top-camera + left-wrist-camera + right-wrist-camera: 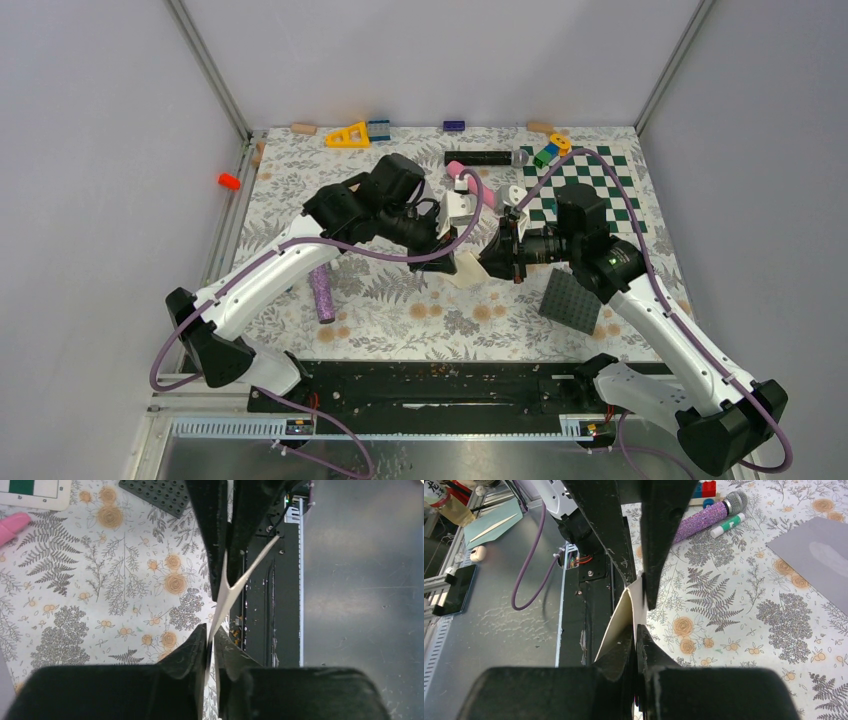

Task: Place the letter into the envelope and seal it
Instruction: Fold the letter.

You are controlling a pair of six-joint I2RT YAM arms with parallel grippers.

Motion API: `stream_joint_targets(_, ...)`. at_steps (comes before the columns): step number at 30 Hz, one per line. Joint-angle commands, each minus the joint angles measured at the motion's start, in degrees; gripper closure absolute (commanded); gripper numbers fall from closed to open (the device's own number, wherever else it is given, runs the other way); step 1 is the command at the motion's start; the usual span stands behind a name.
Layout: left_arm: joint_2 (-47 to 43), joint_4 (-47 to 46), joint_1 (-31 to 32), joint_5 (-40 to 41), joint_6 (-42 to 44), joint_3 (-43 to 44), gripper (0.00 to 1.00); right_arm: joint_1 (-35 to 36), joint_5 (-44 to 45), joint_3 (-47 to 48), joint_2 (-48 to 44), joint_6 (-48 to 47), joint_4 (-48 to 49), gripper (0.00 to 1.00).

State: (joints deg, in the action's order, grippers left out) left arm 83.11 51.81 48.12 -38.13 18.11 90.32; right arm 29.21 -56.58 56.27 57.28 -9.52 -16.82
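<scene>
Left hand (211,636) on letter (224,591), floral table (100,585), grey walls (100,150)

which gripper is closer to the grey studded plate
Right. In the top view the right gripper sits just left of the plate. The left gripper is further left, on the far side of the letter that both pinch.

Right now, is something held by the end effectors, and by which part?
The tan, parchment-like paper letter, bent. The left end effector and the right end effector both pinch it, close together, seemingly along one edge.
</scene>
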Motion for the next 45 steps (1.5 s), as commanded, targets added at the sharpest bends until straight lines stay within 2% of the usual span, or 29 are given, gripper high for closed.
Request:
stream_joint_targets(1,0.1,0.6,0.3,-3.8,1.3,2.2,0.96,0.4,-0.3,0.6,0.0,0.4,2.6,1.00)
stream_joint_targets(3,0.0,1.0,0.2,-4.2,1.6,2.1,1.00,0.4,0.8,0.5,-0.2,-0.6,2.6,1.00)
stream_joint_targets(5,-0.3,1.2,0.2,-4.5,1.9,1.7,1.00,0.4,2.3,0.4,-0.3,-1.3,2.5,0.94)
stream_joint_targets(6,-0.4,1.1,0.2,-4.5,1.9,1.6,1.00,0.4,2.9,0.6,-0.5,-2.2,1.9,0.85)
stream_joint_targets(7,-0.6,1.1,0.2,-4.4,2.0,1.5,1.00,0.4,3.8,1.0,-0.7,-3.9,0.8,0.71)
stream_joint_targets(9,-1.0,1.2,0.2,-4.1,2.0,1.1,1.00,0.4,8.0,2.2,-1.4,-8.4,-2.3,0.36)
stream_joint_targets(11,-1.4,1.1,0.2,-3.6,2.1,0.8,1.00,0.4,12.6,3.5,-2.4,-13.2,-6.4,0.20)
stream_joint_targets(14,-1.9,1.1,0.2,-2.4,2.2,0.5,1.00,0.4,17.7,5.7,-3.5,-20.9,-12.0,0.05)
stream_joint_targets(18,-2.5,0.4,0.2,0.2,1.8,0.2,1.00,0.3,19.9,11.3,-2.8,-27.7,-22.1,0.03)
stream_joint_targets(22,-2.6,-1.8,0.4,5.1,0.5,-0.7,1.00,0.2,17.1,15.9,-2.3,-30.5,-29.6,0.02)
stream_joint_targets(26,-2.8,-3.2,0.5,7.0,-0.4,-1.6,1.00,0.2,12.1,16.8,-1.7,-29.2,-31.1,0.02)
stream_joint_targets(29,-3.1,-3.8,0.8,8.1,-0.8,-1.8,1.00,0.2,6.3,15.1,-1.1,-24.1,-27.2,0.02)
stream_joint_targets(31,-3.3,-3.9,0.8,7.8,-0.7,-1.9,1.00,0.2,4.7,12.1,-1.1,-19.1,-20.4,0.03)
stream_joint_targets(34,-3.8,-3.8,1.2,6.7,-0.5,-2.6,1.00,0.2,5.8,8.2,-1.1,-13.8,-11.8,0.03)
stream_joint_targets(42,-3.9,-2.8,2.9,6.3,1.4,-3.4,1.00,0.2,6.1,2.8,0.1,-6.9,-1.3,0.03)
stream_joint_targets(44,-3.7,-2.3,3.3,6.2,1.9,-3.2,1.00,0.2,5.1,2.0,0.4,-6.1,-0.2,0.07)
stream_joint_targets(45,-3.6,-2.2,3.3,6.1,2.1,-3.1,1.00,0.2,4.4,1.9,0.6,-5.8,-0.1,0.13)
